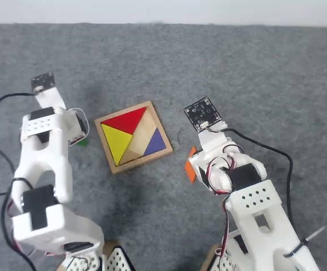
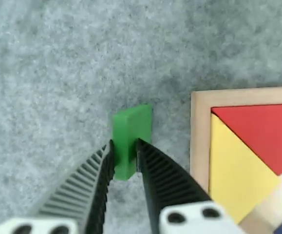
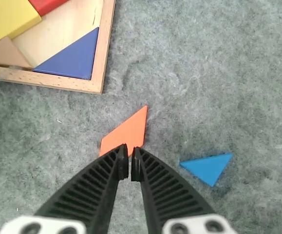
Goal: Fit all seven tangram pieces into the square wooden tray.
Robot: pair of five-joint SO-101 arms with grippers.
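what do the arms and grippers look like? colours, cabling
Left arm and right arm: white printed links, black servos, black cables; the right also carries red and white wires. Left gripper and right gripper: black ribbed fingers on white bases.

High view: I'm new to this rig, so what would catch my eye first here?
The square wooden tray lies between the arms, partly filled with a red triangle, a yellow triangle and a dark blue triangle. The left gripper pinches a green piece on edge beside the tray. The right gripper, shut, sits at the edge of an orange piece on the grey carpet.
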